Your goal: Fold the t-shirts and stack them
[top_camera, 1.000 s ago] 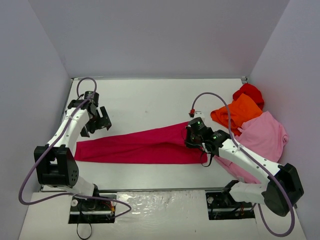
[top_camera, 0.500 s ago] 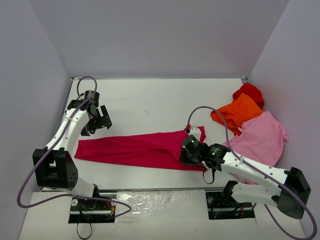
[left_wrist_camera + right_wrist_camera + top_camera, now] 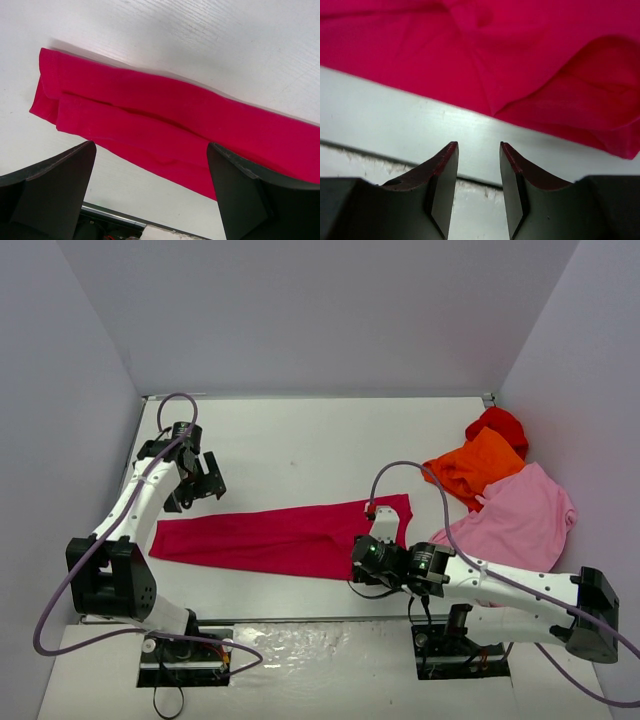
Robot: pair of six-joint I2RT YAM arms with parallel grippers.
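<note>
Step in hand: folding the raspberry-red t-shirt [image 3: 280, 538]. It is lying flat as a long narrow band across the near half of the worktop [image 3: 300, 440], already folded lengthwise, with layered edges showing at its left end in the left wrist view. Its right end is sitting a bit rumpled, one flap doubled over.

The right gripper [image 3: 479, 146] is hovering low by the near edge of the worktop, just off the band's right end. Its jaws are standing partly apart with nothing between them; the cloth is lying just beyond the tips, not pinched.

The left gripper [image 3: 151, 145] is hanging above the band's left end, jaws spread wide, holding nothing.

The orange t-shirt [image 3: 475, 465], pale pink t-shirt [image 3: 520, 520] and bright red t-shirt [image 3: 497, 425] are waiting unfolded in a heap at the right side, just apart from the band.

Next move, likely: shortening the band crosswise. That is calling for a clean pinch on one end through all layers, lifting it over toward the other end and laying it square. The loose flap at the right looks like it needs flattening, or it may be bunching inside the fold.
</note>
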